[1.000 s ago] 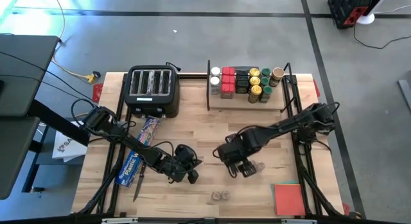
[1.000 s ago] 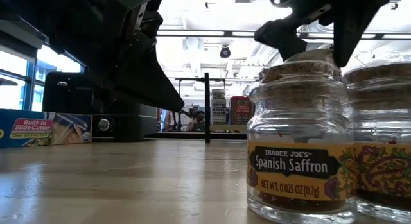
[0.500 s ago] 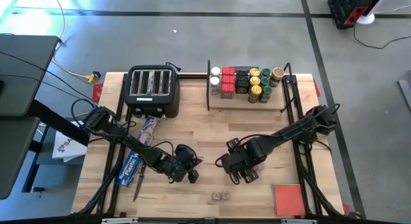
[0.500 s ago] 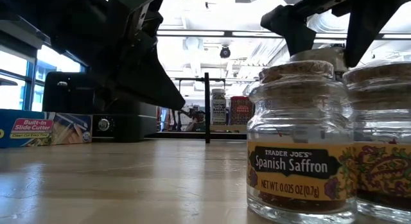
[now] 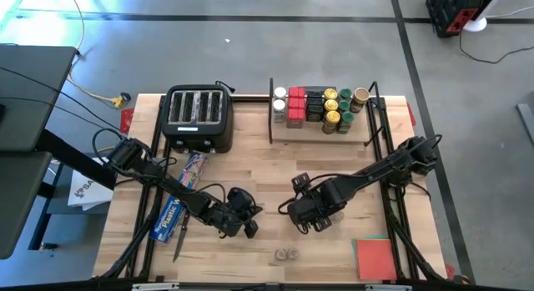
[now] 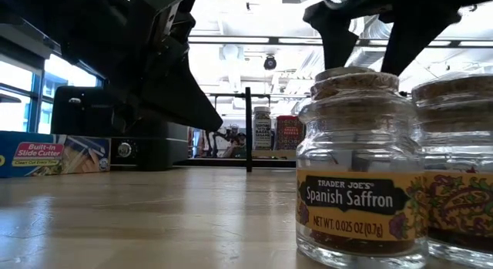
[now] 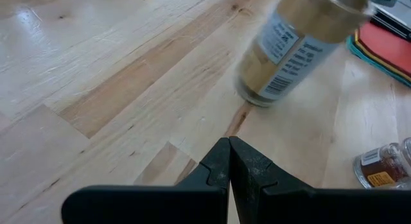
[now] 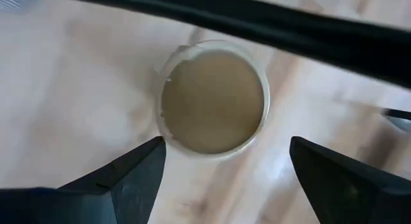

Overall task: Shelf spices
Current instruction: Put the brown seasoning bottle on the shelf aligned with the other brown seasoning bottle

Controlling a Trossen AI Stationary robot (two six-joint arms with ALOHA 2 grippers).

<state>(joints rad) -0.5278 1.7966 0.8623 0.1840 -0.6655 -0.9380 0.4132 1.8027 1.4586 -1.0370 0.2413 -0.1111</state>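
Observation:
A round spice jar with a tan lid (image 8: 214, 99) stands upright on the table; the left wrist view shows its labelled side (image 7: 289, 51). My right gripper (image 8: 226, 147) hangs open above it, pointing down, one finger on either side of the lid and clear of it; it is at the table's middle right (image 5: 313, 218). My left gripper (image 7: 229, 144) is shut on nothing, low over the table's near middle (image 5: 250, 227). Two tiny saffron jars (image 6: 356, 169) stand near the front edge (image 5: 288, 254). The shelf (image 5: 321, 134) at the back holds several spices (image 5: 321, 106).
A black toaster (image 5: 198, 116) stands at the back left. A long blue wrap box (image 5: 171, 212) lies under the left arm. A red square pad (image 5: 375, 258) lies at the near right corner. Bare wood stretches between the arms and the shelf.
My right gripper has turned at the wrist, tipped to point more steeply down and shifted a little toward the table's left, coming over the tan-lidded jar, which has shifted a little too.

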